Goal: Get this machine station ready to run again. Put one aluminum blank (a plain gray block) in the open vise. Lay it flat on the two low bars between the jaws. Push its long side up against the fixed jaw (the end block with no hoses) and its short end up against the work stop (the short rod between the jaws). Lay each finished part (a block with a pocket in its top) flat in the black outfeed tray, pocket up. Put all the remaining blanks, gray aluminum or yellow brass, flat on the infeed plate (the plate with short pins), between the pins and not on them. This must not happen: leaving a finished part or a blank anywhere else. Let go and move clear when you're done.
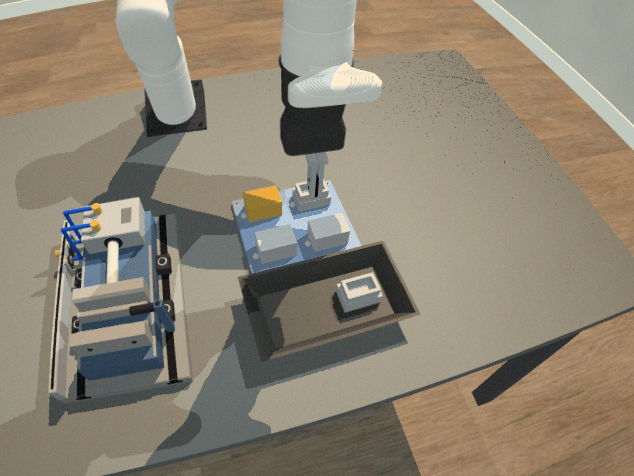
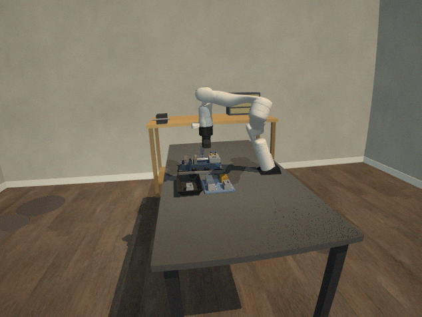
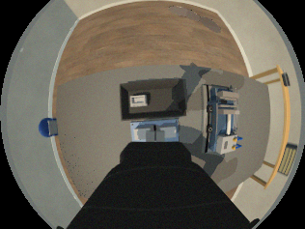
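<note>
My fingers (image 1: pixel 315 190) (image 2: pixel 202 153) are closed together, gripping nothing. I'd open above the finished part (image 1: pixel 312 202) (image 2: pixel 226 185) at the infeed plate's (image 1: pixel 293 223) (image 2: pixel 218 191) (image 3: pixel 175 125) far right, straddle its outer walls squarely, then lift level into the near outfeed tray (image 1: pixel 402 280) (image 2: pixel 189 194) (image 3: pixel 153 116).

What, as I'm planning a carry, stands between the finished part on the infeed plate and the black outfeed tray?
A gray blank lies between the finished part and the tray; beyond it rises the tray's wall.
</note>
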Tool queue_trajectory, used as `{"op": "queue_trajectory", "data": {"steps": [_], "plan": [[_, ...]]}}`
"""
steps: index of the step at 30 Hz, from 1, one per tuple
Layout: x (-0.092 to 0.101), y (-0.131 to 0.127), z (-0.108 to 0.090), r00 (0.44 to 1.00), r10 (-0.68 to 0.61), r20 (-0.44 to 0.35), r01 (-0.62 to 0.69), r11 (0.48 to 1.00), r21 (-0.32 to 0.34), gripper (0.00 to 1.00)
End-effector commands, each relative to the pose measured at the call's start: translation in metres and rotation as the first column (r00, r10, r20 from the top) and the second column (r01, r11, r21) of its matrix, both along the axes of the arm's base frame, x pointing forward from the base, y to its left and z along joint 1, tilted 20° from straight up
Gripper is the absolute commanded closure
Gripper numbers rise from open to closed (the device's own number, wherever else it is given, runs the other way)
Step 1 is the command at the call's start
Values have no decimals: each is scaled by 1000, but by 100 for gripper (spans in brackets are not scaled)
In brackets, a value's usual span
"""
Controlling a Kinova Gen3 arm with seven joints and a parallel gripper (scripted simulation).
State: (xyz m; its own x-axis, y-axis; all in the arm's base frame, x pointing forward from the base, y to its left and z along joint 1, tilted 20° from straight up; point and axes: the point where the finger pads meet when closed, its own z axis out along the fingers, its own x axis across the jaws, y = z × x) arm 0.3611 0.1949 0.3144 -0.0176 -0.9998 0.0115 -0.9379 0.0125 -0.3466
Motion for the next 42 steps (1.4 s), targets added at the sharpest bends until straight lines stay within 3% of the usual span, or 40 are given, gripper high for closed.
{"op": "queue_trajectory", "data": {"steps": [1,7,11,21,23,25,36,42], "plan": [[0,0,1,1000,1,1,-1,1000,2,100],[1,-1,2,1000,1,1,-1,1000,2,100],[6,-17,4,1000,-4,1,4,1000,4,100],[25,-124,13,1000,-24,-2,24,1000,11,100],[25,-124,13,1000,-24,-2,24,1000,11,100],[25,-157,14,1000,-25,-2,25,1000,12,100],[2,-271,6,1000,-11,-1,11,1000,7,100],[-9,-295,3,1000,-2,1,2,1000,3,100]]}}
